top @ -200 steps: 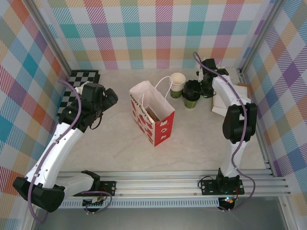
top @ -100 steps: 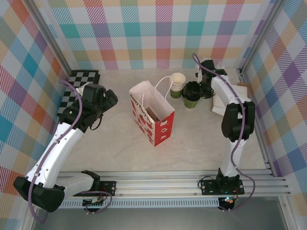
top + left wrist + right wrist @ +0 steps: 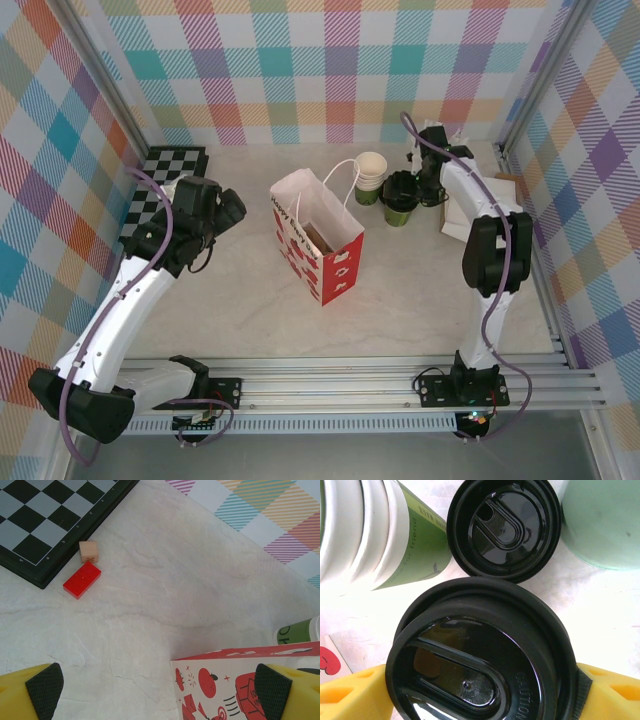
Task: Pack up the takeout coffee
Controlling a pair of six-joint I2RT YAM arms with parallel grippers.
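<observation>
1. A small green paper cup with a round black plastic lid stands at the back right of the pale marbled bench [image 3: 250, 300]. In the right wrist view this cup is the takeout coffee [image 3: 485, 650], upright with its lid on.
2. The right tool [image 3: 477, 690] sits around that cup, one yellow finger at each side of the lid. The right pad touches the lid's rim. The jaws stand wide, and I cannot tell whether they press on the cup.
3. A loose black lid lies just beyond the takeout coffee.
4. A stack of cream and green paper cups without lids [image 3: 365, 530] is just left of the loose black lid. A pale mint tumbler [image 3: 605, 520] is just to its right.
5. A red and white paper bag with white cord handles [image 3: 318, 240] stands open in the middle of the bench, left of the cups and apart from them.
6. The left tool [image 3: 160, 690] hovers over the bench left of the bag. Its jaws are fully spread with nothing held, and the bag's top edge lies by its right finger.
7. A black and grey chessboard [image 3: 45, 520] lies at the back left. A small tan wooden cube [image 3: 89, 551] and a flat red brick [image 3: 82, 580] rest just beside its edge.
</observation>
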